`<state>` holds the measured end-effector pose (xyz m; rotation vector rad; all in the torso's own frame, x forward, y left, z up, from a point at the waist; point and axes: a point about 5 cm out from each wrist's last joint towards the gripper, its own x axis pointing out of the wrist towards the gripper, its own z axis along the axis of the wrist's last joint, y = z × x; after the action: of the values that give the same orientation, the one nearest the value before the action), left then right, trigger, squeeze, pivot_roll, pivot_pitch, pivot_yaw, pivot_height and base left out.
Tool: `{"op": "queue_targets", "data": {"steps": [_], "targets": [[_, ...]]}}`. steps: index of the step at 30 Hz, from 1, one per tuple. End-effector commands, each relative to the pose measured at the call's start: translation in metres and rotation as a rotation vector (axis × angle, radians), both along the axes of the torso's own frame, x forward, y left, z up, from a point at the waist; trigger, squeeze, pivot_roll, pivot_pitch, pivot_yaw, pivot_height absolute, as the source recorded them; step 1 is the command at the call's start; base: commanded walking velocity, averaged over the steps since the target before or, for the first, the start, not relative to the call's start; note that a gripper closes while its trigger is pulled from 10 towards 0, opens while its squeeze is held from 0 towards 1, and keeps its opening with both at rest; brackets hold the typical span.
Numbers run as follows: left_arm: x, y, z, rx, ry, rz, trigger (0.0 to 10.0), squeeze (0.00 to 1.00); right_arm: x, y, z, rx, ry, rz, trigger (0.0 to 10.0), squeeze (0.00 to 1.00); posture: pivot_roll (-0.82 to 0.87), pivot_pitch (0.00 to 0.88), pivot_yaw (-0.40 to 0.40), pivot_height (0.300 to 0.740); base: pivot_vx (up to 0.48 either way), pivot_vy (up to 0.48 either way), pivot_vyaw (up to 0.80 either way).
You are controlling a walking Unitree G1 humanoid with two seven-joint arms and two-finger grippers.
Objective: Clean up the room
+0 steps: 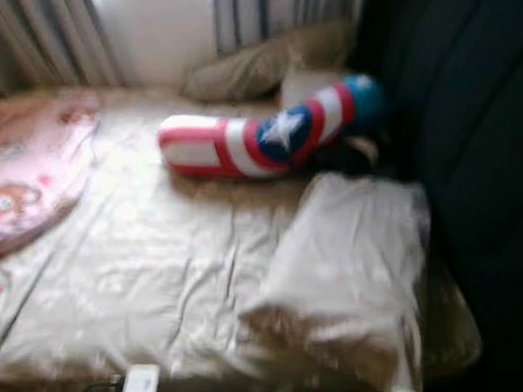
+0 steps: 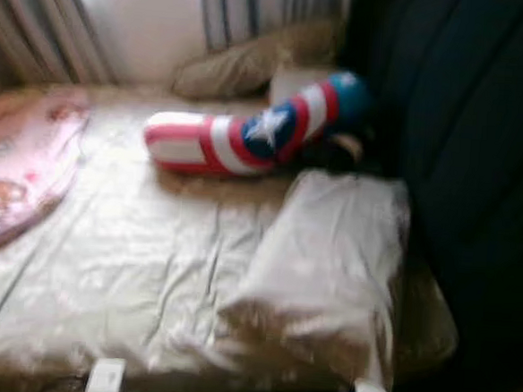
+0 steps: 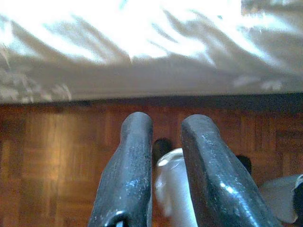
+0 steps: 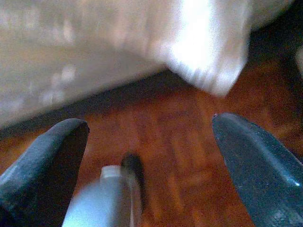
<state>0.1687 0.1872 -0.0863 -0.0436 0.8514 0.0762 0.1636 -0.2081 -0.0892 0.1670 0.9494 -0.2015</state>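
Observation:
A bed (image 1: 149, 269) with a creased beige sheet lies before me. On it a red, white and blue bolster with a white star (image 1: 265, 138) lies across the far side. A pink printed blanket (image 1: 20, 179) is bunched at the left edge. A pale pillow rests on the right side. My left gripper (image 3: 165, 125) hangs low over the wooden floor beside the bed edge, shut with nothing held. My right gripper (image 4: 151, 127) also hangs above the floor near the bed, open and empty.
A beige pillow (image 1: 253, 65) leans under the window with striped curtains (image 1: 40, 28). A dark curtain or panel (image 1: 480, 157) stands along the bed's right side. Brown parquet floor (image 3: 57, 156) runs beneath the bed edge.

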Motion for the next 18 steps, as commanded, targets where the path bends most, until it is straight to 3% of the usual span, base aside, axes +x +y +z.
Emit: {"op": "queue_targets", "data": {"steps": [1,6,12,18], "targets": [[-0.0098,0.0113,-0.0032,0.023,0.036,0.026,10.0,0.0,-0.0047,0.0091,-0.0034,0.028,0.011,-0.003,10.0,0.0,0.03,0.0,0.006,0.74,0.0,0.0,0.0],[-0.0141,0.0142,-0.0049,0.029,0.058,0.026,10.0,0.0,-0.0047,0.0092,-0.0035,0.028,0.012,-0.001,10.0,0.0,0.03,0.0,0.005,0.74,0.0,0.0,0.0],[-0.0185,0.017,-0.0064,0.03,0.075,0.034,10.0,0.0,-0.0044,0.0093,-0.0033,0.027,0.01,0.005,10.0,0.0,0.03,0.0,0.005,0.74,0.0,-0.277,0.0],[-0.0195,0.0185,-0.0066,0.026,0.077,0.043,10.0,0.0,-0.0033,0.0091,-0.0028,0.024,0.006,0.011,10.0,0.0,0.03,0.0,0.004,0.74,0.0,0.0,0.0]]}}
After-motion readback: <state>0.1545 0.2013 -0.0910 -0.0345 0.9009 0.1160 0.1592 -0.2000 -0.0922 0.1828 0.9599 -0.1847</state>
